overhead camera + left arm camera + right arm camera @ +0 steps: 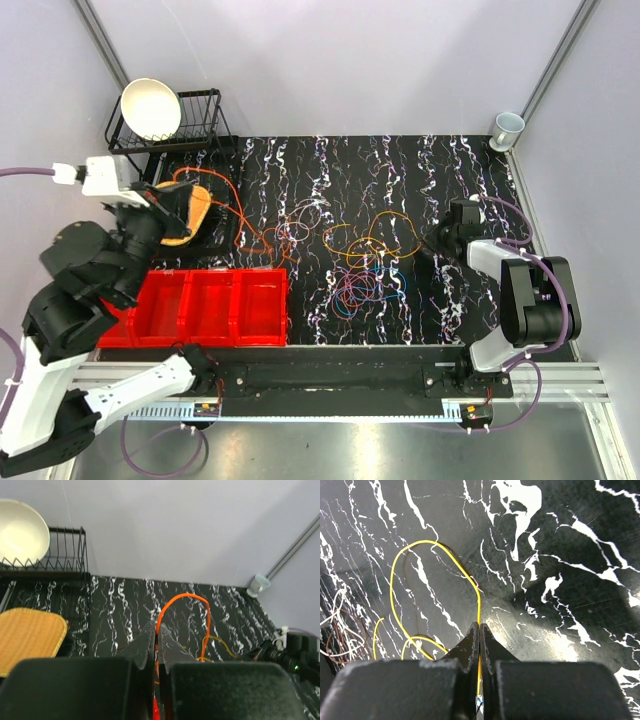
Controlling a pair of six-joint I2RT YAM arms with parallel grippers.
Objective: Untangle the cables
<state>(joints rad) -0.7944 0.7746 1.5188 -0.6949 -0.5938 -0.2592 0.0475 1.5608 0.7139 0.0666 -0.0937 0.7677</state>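
Orange cable (186,595) L-hand (155,627); yellow cable (427,541) R-hand (479,626), prob.

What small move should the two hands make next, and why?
Probably bring the left hand frontward, toward the red bins, to lay the orange cable there. It is shut on the orange cable, the right hand is shut on the yellow cable, and both cables seem to run into the tangle between them.

The left pincer (156,632) is closed, nipping an orange cable (183,596) that arches up in a tall loop over the black, white-veined mat (117,605). A yellow cable (222,644) lies just right of the loop. Far left, a white bowl (20,532) sits in a black wire rack (70,542), with a woven pad (27,632) below it. A cup (258,584) stands in the far right corner.
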